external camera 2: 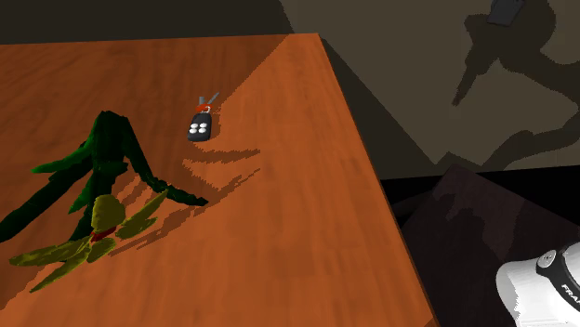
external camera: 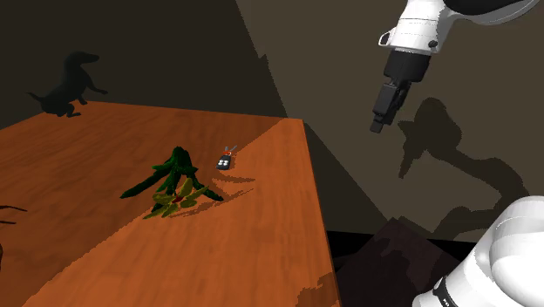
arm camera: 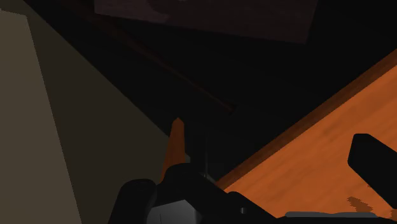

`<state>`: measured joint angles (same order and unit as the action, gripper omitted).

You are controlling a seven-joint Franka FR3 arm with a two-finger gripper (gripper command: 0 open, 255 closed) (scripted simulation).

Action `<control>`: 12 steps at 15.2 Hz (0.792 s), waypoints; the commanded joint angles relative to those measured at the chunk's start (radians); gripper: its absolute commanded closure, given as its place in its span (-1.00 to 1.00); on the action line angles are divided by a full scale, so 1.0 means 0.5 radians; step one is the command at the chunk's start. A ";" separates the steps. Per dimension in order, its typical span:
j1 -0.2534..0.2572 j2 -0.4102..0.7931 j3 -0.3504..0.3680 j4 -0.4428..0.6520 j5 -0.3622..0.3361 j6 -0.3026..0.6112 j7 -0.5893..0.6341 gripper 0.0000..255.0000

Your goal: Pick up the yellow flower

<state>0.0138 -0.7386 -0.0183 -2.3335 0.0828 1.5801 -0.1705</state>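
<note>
The flower lies on the wooden table, with yellow-green petals low at the front and long dark green leaves spreading behind them. In the second exterior view the flower lies at the left, its petals pointing toward that view's lower left. My gripper hangs high in the air beyond the table's right edge, far from the flower, pointing down. Its fingers stand apart in the wrist view with nothing between them, and a corner of the table lies below them.
A small black key fob rests on the table just beyond the flower. At the table's back left stands a dark animal figure. A dark box sits on the floor by the table's right edge.
</note>
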 commanded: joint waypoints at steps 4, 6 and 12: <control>0.042 0.105 0.120 0.052 0.079 0.065 0.142 -1.00; 0.066 0.186 0.199 0.098 0.125 0.109 0.235 -1.00; 0.125 0.474 0.424 0.295 0.215 0.232 0.511 -1.00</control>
<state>0.0694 -0.5235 0.1708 -2.2033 0.1813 1.6880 0.0548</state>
